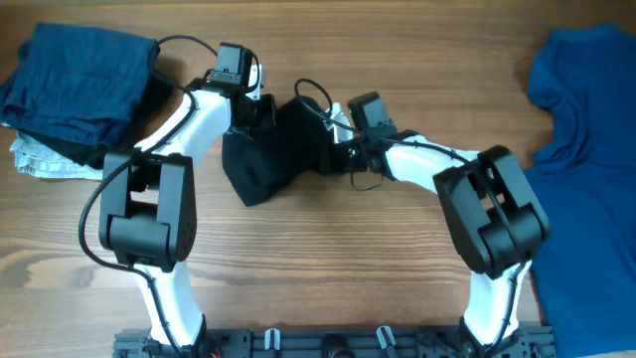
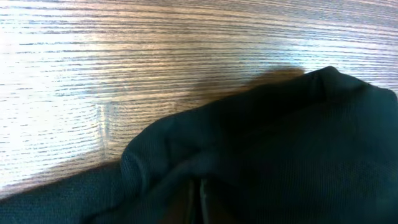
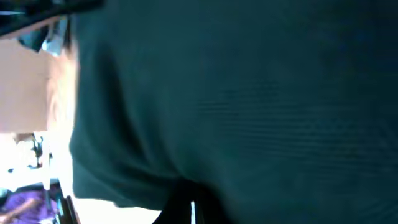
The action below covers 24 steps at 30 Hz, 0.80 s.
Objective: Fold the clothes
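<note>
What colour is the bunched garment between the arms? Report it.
Black; the bunched fabric garment shows best in the overhead view.

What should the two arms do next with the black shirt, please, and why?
Probably draw the left end effector and right end effector apart to spread the black shirt, I would judge: both are shut on its fabric, and it sits bunched in a lump between them, too crumpled to fold.
</note>
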Motion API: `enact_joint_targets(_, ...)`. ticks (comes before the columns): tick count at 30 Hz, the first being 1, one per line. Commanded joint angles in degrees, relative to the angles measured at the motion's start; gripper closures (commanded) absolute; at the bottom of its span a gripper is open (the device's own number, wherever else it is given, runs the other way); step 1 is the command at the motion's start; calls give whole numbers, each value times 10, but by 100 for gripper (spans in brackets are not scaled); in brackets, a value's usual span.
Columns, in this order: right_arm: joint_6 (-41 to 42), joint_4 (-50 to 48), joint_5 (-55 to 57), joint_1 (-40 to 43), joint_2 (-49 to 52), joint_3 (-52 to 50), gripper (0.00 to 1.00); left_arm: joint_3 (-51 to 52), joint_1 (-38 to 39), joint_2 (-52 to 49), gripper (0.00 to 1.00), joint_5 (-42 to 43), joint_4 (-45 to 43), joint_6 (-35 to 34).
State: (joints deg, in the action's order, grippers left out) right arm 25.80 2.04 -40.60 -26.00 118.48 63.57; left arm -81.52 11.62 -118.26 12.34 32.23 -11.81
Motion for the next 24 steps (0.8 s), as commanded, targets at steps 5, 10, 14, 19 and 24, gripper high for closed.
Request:
enact_joint_targets(5,26,-25,-53,-2,-1,-3,96,-20,-3,93,89,7,-8,5)
enact_joint_targets(10,12,-75,-48,2,-123,7,96,-20,-3,131,85,7,95,-7)
enact_joint_targets(14,-3,-45,37,2,-133,7,96,-18,-2,110,86,75,173,-10)
enact_joint_targets(19,-11,39,157,2,-88,6,96,19,-2,57,88,117,180,-10)
enact_joint_targets(24,-2,41,166,2,-38,6,96,47,-1,39,96,117,176,-10)
